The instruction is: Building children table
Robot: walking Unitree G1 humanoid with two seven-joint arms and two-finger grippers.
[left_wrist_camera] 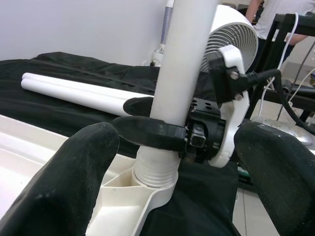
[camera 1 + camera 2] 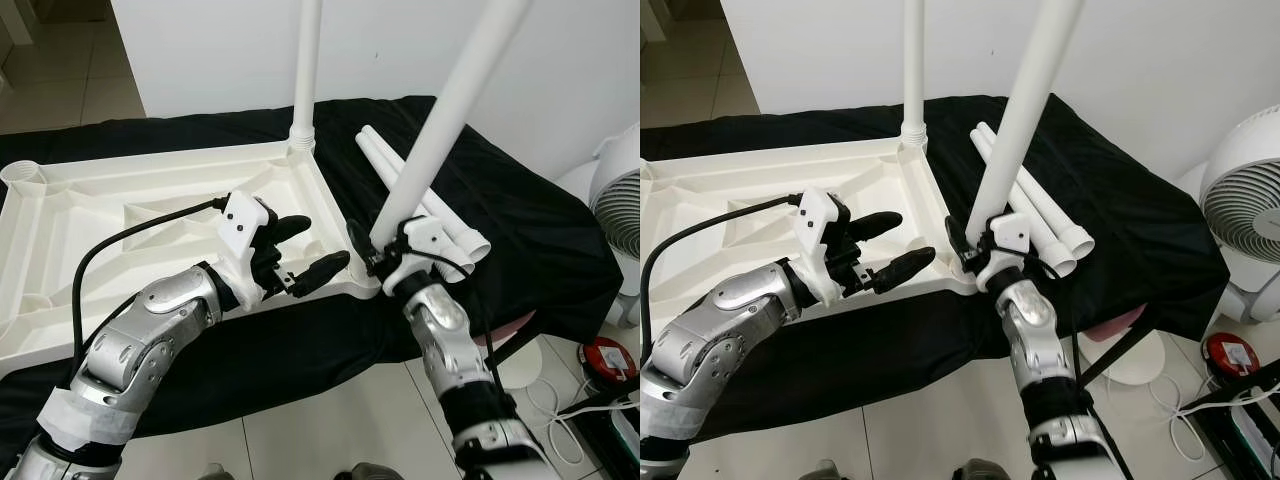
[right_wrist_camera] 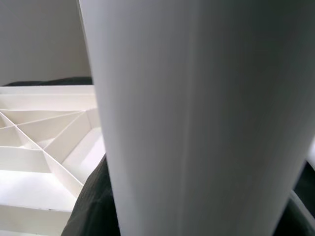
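- Right now your right gripper (image 2: 372, 252) is clamped on the table leg (image 2: 440, 120), one black finger wrapped round each side of the tube just above its threaded foot.
- That leg's long axis runs up and away from the jaws, tilted, its top leaning toward the wall; its foot sits at the near corner socket (image 1: 153, 178) of the upturned tabletop (image 2: 130, 215).
- Your left gripper (image 2: 300, 252) hovers over the tabletop's near edge, just beside the right gripper, with its jaws spread wide and nothing between them; they point toward the held leg.
- A second leg (image 2: 306, 70) stands upright in the far corner socket, beyond both jaws.
- Two loose legs (image 2: 440, 215) lie flat side by side on the black cloth (image 2: 520, 230), on the far side of the right gripper, their long axes running away toward the wall.
- From the left wrist view you see what the head views hide: the threaded collar of the held leg meeting the socket, seen between the two spread fingertips (image 1: 64, 182), and a person standing behind the white fan (image 1: 231, 29).
- From the right wrist view you get the leg's white tube close up, with the tabletop's ribbed underside (image 3: 44, 147) beside it.
- You can read no writing or brand on any part.
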